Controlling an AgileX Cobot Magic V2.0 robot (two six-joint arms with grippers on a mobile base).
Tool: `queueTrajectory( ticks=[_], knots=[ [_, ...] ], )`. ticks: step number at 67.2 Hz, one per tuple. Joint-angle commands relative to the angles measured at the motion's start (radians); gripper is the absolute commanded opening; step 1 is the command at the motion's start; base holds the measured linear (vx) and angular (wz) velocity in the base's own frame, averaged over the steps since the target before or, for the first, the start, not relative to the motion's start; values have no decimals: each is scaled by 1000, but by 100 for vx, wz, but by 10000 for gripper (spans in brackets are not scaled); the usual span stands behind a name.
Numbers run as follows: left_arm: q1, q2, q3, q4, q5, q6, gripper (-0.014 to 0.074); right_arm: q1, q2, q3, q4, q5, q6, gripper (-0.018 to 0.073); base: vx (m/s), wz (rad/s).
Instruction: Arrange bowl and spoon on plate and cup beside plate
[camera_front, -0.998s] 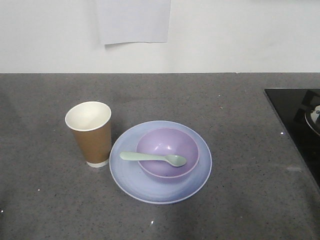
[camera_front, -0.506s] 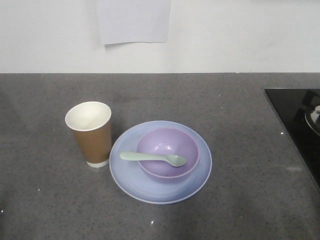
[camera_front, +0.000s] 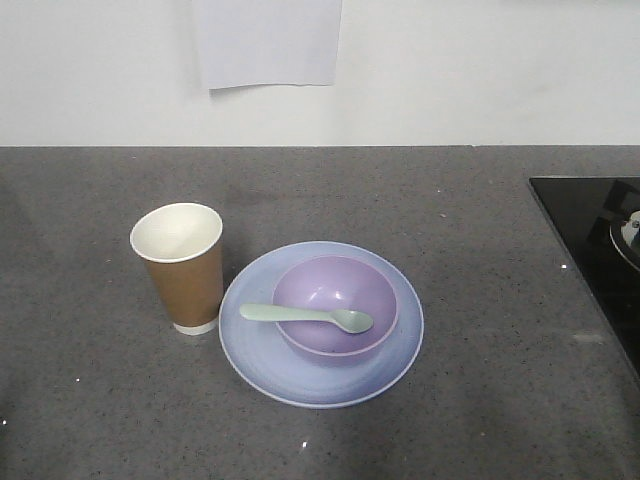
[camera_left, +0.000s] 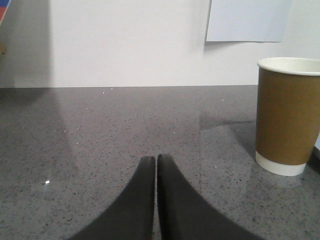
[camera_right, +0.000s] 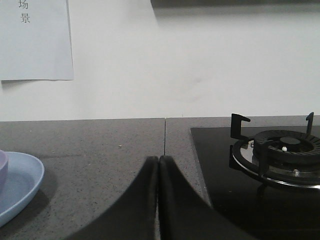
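Low over the desk (camera_left: 100, 150), the left tool (camera_left: 156, 162) has its fingers pressed together on nothing; the cup (camera_left: 287, 115) stands upright ahead to its right. The right tool (camera_right: 159, 162) is likewise closed and empty, with the plate (camera_right: 17, 187) to its left and a stove burner (camera_right: 285, 150) to its right. In the front view the bowl (camera_front: 335, 290) sits on the plate (camera_front: 250, 345), the spoon (camera_front: 305, 316) lies across the bowl with its handle over the left rim, and the cup (camera_front: 183, 265) stands just beside the plate's left edge.
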Motion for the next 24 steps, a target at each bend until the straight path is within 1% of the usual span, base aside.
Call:
queueTrajectory(
  ticks=[1,24],
  knots=[
    [1,-15,-18,-2,-69,-6,-6,0,-6,9,-9,-71,1,-6,0,0],
    [1,-15,-18,-2,-69,-6,-6,0,-6,9,-9,-71,1,-6,0,0]
  ],
)
